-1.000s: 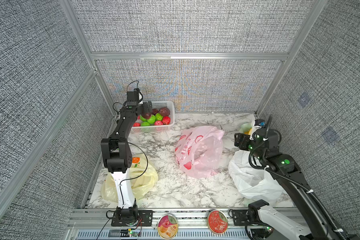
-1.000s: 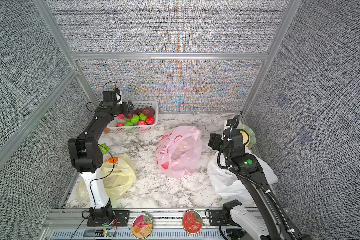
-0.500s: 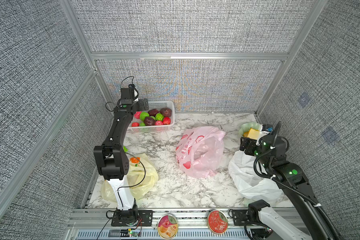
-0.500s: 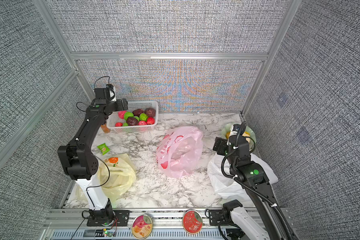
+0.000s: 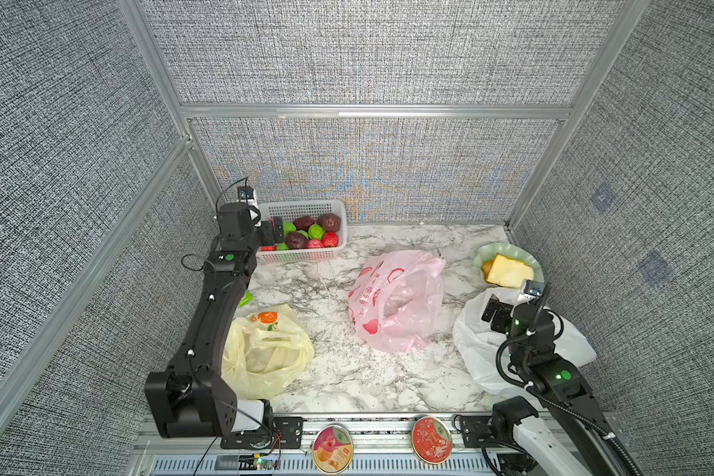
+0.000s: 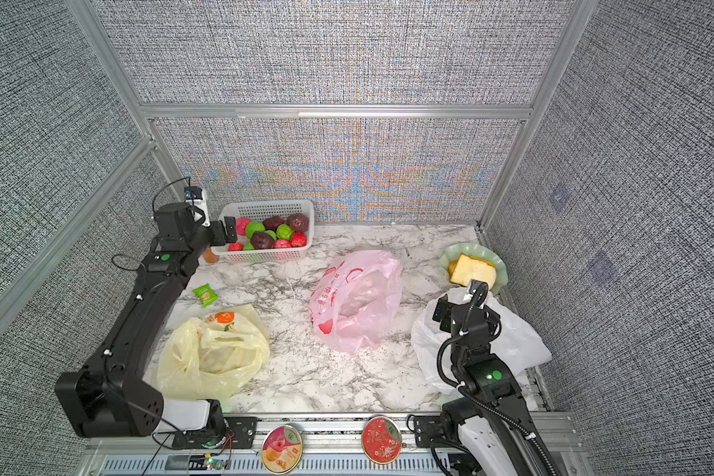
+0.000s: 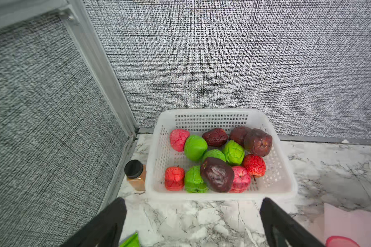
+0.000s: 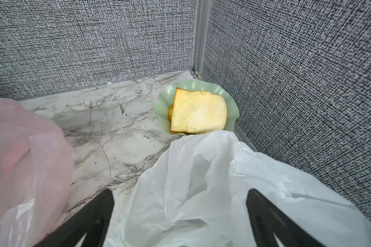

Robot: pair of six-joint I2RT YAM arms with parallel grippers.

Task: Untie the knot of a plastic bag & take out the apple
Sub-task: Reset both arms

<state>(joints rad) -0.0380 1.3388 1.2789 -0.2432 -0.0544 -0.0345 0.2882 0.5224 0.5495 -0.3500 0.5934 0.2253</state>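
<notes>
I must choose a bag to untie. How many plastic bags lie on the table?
3. The yellow bag lies at the front beside the left arm, the pink bag in the middle, the white bag next to the green plate. No other is visible.

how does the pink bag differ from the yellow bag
The pink bag lies mid-table; the yellow bag lies near the front edge, on the robot's left. The pink bag bears red print; the yellow bag bears an orange fruit picture. A dim lump shows through the pink bag; the yellow bag's contents are unclear. Both are thin, crumpled, translucent plastic resting on the marble table.
</notes>
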